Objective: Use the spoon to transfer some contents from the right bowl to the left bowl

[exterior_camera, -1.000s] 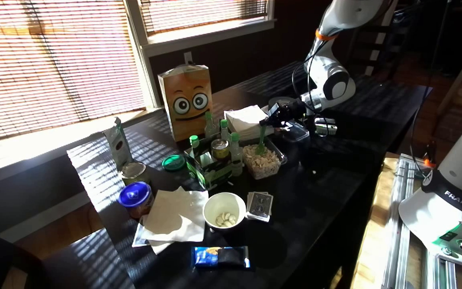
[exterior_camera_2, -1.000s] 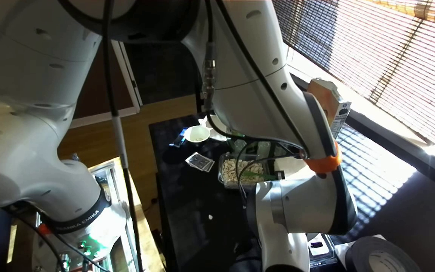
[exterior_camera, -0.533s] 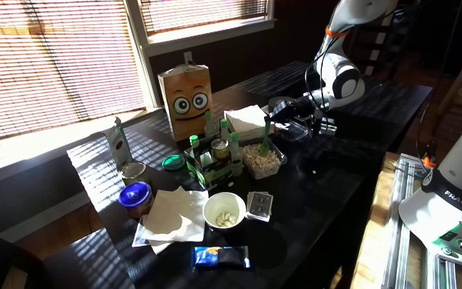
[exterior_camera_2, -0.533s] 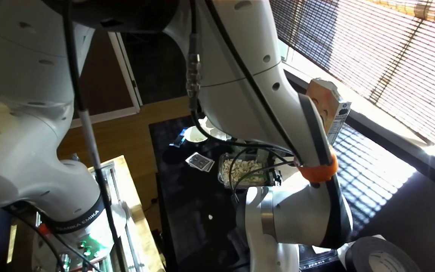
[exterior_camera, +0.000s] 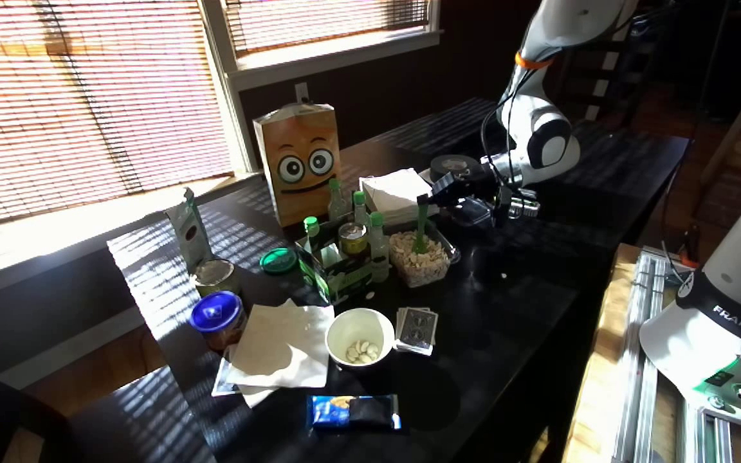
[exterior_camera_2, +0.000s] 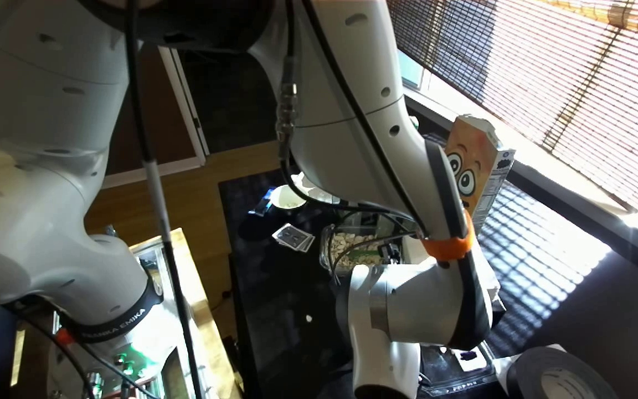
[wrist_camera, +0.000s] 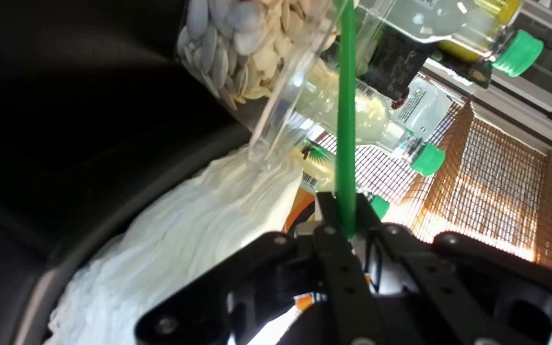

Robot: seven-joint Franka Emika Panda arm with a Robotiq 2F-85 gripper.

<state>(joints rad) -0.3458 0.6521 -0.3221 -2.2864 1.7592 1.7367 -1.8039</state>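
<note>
The green spoon (exterior_camera: pixel 420 226) stands nearly upright over the clear plastic container (exterior_camera: pixel 453 252) of pale seeds. Its lower end meets the seeds; how deep it sits I cannot tell. My gripper (exterior_camera: pixel 424 199) is shut on the top of the spoon's handle, above the container's back edge. In the wrist view the gripper (wrist_camera: pixel 346 206) holds the green handle (wrist_camera: pixel 346 96) between its fingertips, and the container's clear wall (wrist_camera: pixel 281 100) shows behind it. The white bowl (exterior_camera: pixel 345 328) stands nearer the exterior camera with a few seeds inside. It also shows in an exterior view (exterior_camera_2: pixel 280 195).
A carrier (exterior_camera: pixel 350 281) with green-capped bottles stands against the container. A napkin stack (exterior_camera: pixel 399 193) and a black tape roll (exterior_camera: pixel 454 167) are behind. Playing cards (exterior_camera: pixel 417 329) lie beside the white bowl, a blue packet (exterior_camera: pixel 332 411) in front. A tall carton (exterior_camera: pixel 300 167) stands at the back.
In an exterior view my gripper and spoon first shift right and slightly up, then come back left and down. The spoon's lower end stays among the seeds and the grip holds.
</note>
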